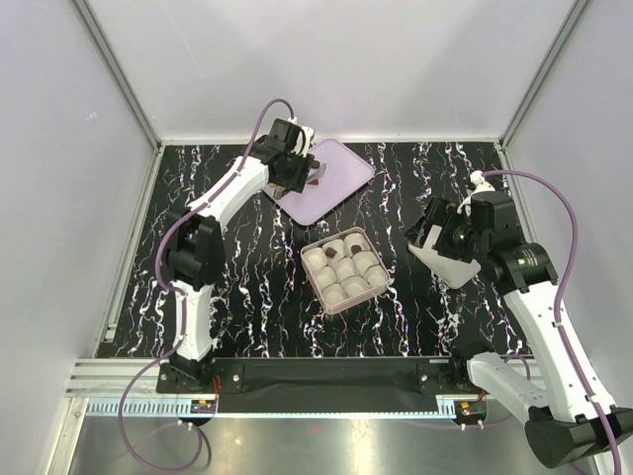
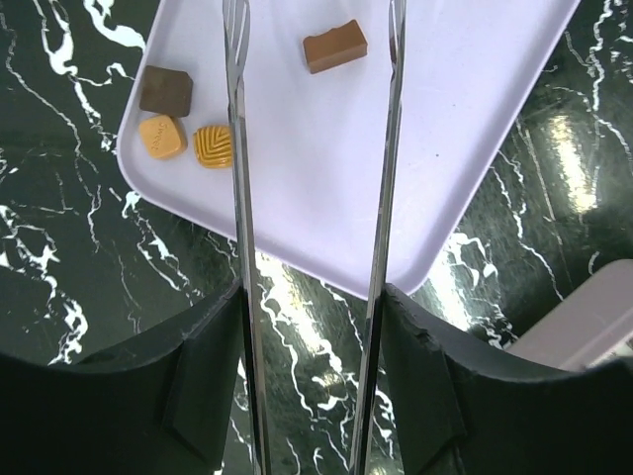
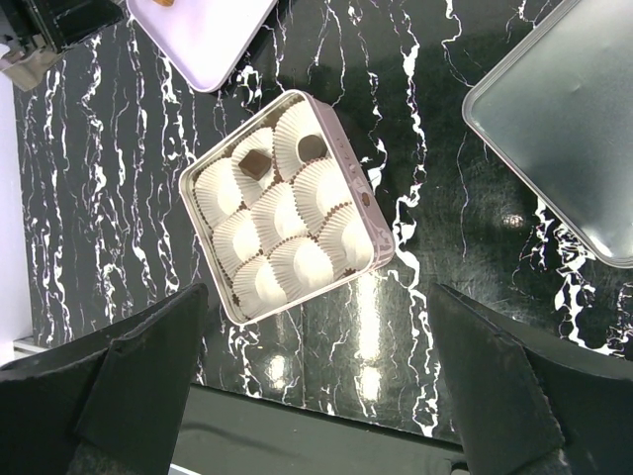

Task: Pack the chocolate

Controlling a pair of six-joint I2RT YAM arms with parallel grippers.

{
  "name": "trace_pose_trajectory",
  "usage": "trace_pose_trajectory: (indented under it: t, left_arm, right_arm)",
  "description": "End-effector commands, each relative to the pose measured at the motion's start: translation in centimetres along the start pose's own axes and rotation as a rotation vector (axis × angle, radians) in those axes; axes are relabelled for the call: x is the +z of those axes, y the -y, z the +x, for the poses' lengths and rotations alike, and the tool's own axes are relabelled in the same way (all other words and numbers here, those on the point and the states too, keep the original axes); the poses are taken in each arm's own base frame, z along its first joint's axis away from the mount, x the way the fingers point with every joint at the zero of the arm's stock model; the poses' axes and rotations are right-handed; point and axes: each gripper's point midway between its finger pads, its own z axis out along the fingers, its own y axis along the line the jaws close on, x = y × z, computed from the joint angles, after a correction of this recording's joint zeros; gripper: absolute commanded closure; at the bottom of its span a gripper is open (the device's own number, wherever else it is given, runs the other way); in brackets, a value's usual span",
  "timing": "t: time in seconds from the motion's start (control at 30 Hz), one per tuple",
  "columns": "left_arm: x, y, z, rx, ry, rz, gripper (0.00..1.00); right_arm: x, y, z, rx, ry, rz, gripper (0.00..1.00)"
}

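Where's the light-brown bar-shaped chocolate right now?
In the left wrist view the bar lies on the lilac tray between the fingers of the left gripper, touching neither, right of three other pieces.

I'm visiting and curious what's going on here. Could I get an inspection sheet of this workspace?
Surface: black table with white veins.
Job's things: at least five chocolates on a lilac tray; two dark pieces in the cups of a box.
Clutter: grey lid beside the box.
Grippers: left gripper open, its fingers either side of a brown bar on the tray; right gripper open, empty.
Cables: a purple cable arcs off each arm.
Surroundings: white walls, metal frame.
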Motion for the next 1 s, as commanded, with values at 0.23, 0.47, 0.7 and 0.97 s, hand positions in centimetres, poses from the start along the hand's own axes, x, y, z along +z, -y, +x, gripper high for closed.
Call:
trace_pose_trajectory:
  t: [0.23,0.47,0.7,0.97]
  left_arm:
    - [2.0,1.2,-0.2,0.039,0.04,0.098,0.46]
    - [0.7,1.5,0.7,0.036,0.034,0.119,0.5]
    - [0.1,1.3,1.7,0.031,0.007,0.111,0.51]
    - [-0.4,1.8,2.3,0.028,-0.003,0.133,0.55]
  right_arm:
    - [0.0,-0.6,-2.1,-0.035,0.066,-0.01,0.0]
    - [-0.1,-0.5,-2.1,-0.033,0.071,-0.006,0.0]
    - [-0.4,-0.7,-2.0,-0.03,0.074,-0.018,0.0]
    - [-0.7,-0.6,-1.9,-0.032,0.076,-0.014,0.0]
